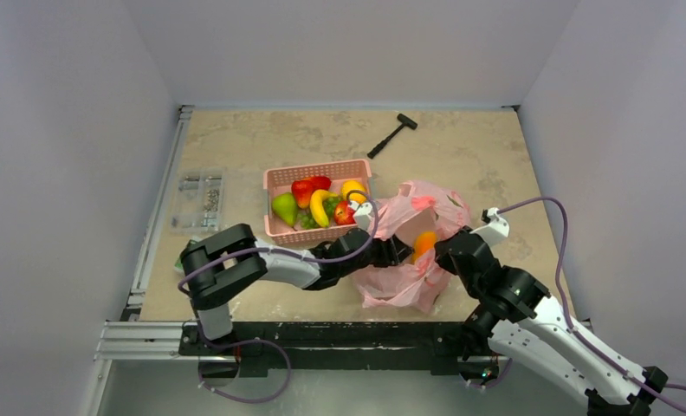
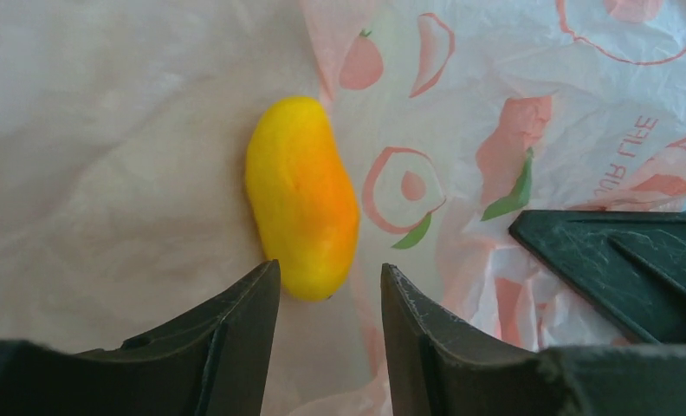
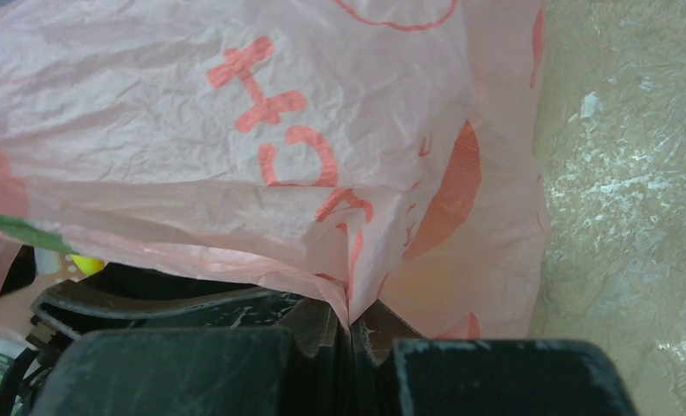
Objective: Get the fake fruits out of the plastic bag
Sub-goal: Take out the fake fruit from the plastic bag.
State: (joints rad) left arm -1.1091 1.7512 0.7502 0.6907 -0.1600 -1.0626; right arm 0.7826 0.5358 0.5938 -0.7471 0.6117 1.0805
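Apparently nearly done; orange-yellow fruit alone remains in plastic bag; left hand half-open just short of it, no grip yet; right hand pinches bag.

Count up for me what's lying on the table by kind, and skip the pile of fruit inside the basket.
pink basket: 1
pink plastic bag: 1
orange-yellow fruit lying in the bag: 1
black hammer: 1
clear box of small parts: 1
green object partly hidden by the left arm: 1
Total: 6
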